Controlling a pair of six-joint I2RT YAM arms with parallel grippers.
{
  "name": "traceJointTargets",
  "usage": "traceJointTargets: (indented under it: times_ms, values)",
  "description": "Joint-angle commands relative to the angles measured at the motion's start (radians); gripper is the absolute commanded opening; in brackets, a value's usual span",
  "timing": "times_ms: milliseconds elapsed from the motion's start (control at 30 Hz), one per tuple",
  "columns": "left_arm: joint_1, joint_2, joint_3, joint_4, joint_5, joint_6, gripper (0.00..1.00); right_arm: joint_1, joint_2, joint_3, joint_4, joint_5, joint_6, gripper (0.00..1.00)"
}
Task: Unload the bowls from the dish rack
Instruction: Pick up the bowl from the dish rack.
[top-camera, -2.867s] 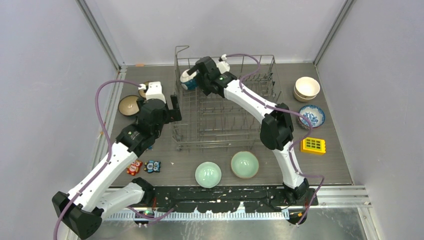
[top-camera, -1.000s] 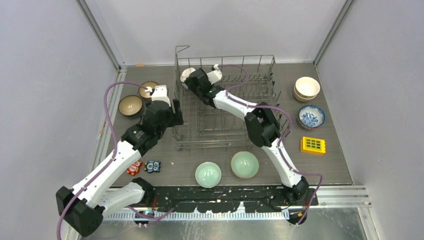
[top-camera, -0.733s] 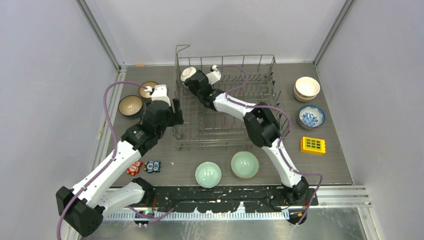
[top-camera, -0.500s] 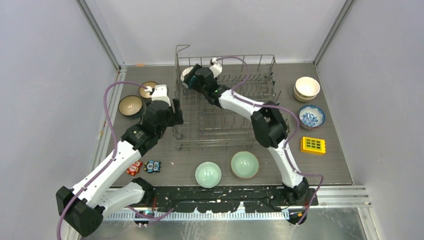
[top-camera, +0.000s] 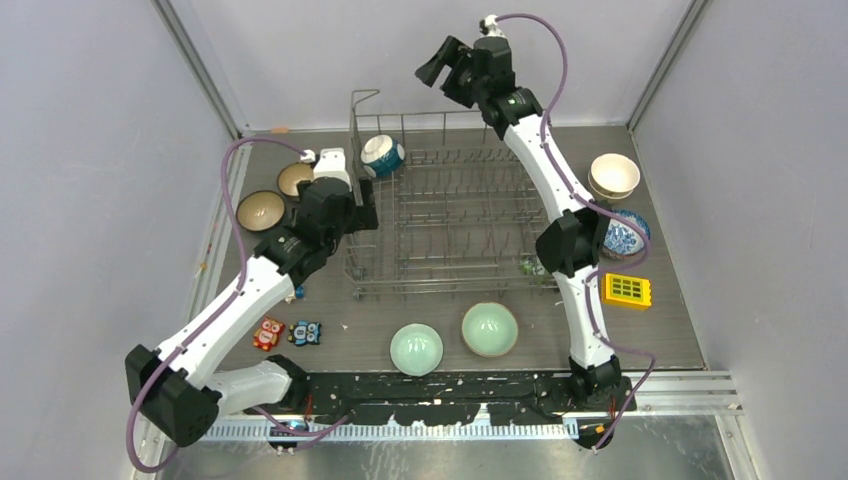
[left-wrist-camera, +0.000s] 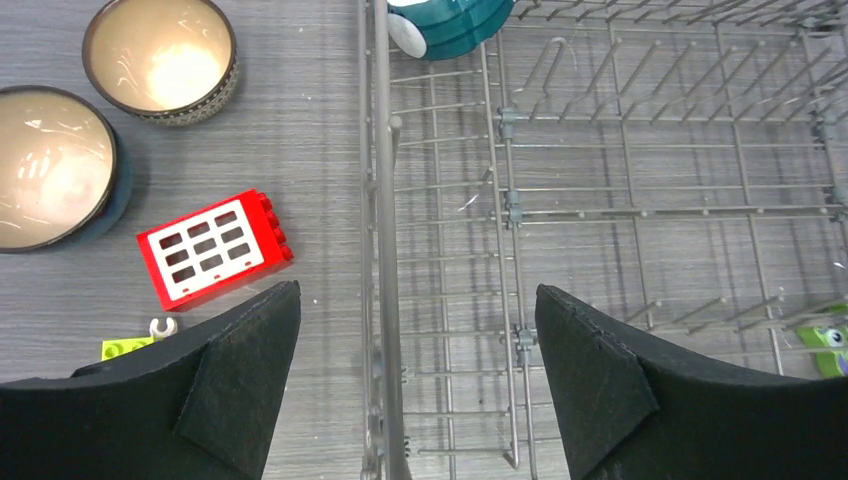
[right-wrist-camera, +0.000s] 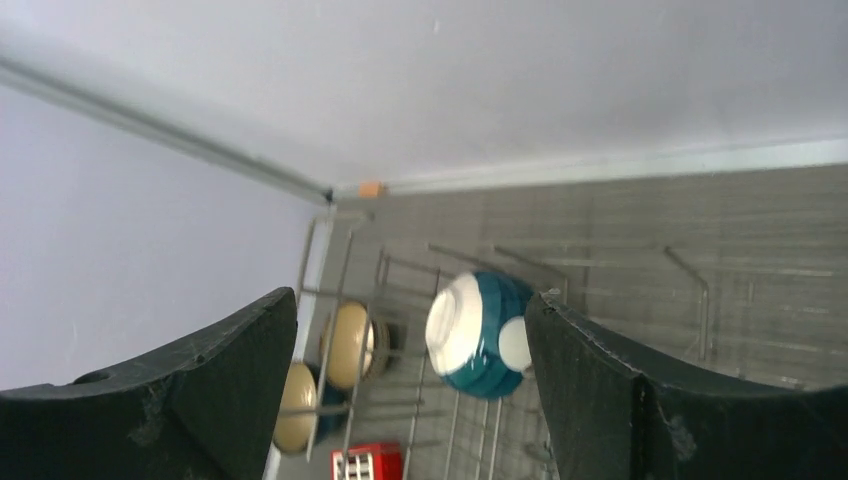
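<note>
From up top: grey wood-grain tabletop (top-camera: 690, 330), pale lilac walls all round, metal posts in the far corners. Dish rack (top-camera: 450, 292) mid-table, with one dark teal bowl (top-camera: 383, 155) tipped on its side in the far-left corner. Out on the table: mint bowls (top-camera: 416, 348) just in front of the rack, cream bowls (top-camera: 613, 176) stacked far right, a blue-and-white bowl (top-camera: 628, 235) just nearer, brown bowls (top-camera: 261, 210) off to the left. Yellow block (top-camera: 627, 290) on the right, toy blocks (top-camera: 306, 332) near left. Left gripper (top-camera: 357, 215) over the rack's left wall, right gripper (top-camera: 437, 68) way up against the back wall.

Left wrist: fingers (left-wrist-camera: 240, 390) spread wide, gripping nothing, straddling the rack's left wall wire. Teal bowl at the top edge, just inside the rack. Brown bowls and a red block (left-wrist-camera: 213, 248) outside on the wood grain.

Right wrist: also wide open and empty-handed, high above that teal bowl. Small orange tab (right-wrist-camera: 371, 188) at the table's far corner.
</note>
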Motion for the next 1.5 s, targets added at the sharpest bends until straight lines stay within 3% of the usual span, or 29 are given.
traceJointTargets:
  times_ms: [0, 300, 600, 667, 800, 1100, 1467]
  values:
    - [0.008, 0.062, 0.074, -0.008, -0.055, 0.029, 0.89, 0.034, 0.072, 0.078, -0.169, -0.173, -0.084, 0.88]
    - [0.070, 0.187, 0.139, -0.028, -0.108, 0.002, 0.82, 0.055, 0.136, 0.113, -0.166, -0.223, -0.101, 0.88]
    - [0.117, 0.286, 0.178, -0.008, -0.016, 0.005, 0.70, 0.072, 0.187, 0.126, -0.139, -0.216, -0.091, 0.88]
    - [0.117, 0.298, 0.172, 0.008, 0.002, 0.018, 0.63, 0.077, 0.185, 0.120, -0.134, -0.215, -0.090, 0.88]
    - [0.117, 0.314, 0.160, 0.039, 0.029, 0.040, 0.38, 0.095, 0.132, 0.055, -0.106, -0.163, -0.128, 0.88]
    - [0.117, 0.369, 0.167, 0.090, 0.125, 0.058, 0.01, 0.096, 0.081, 0.032, -0.147, -0.104, -0.190, 0.88]
    - [0.093, 0.358, 0.149, 0.129, 0.246, 0.000, 0.00, 0.094, 0.051, -0.023, -0.135, -0.127, -0.122, 0.87]
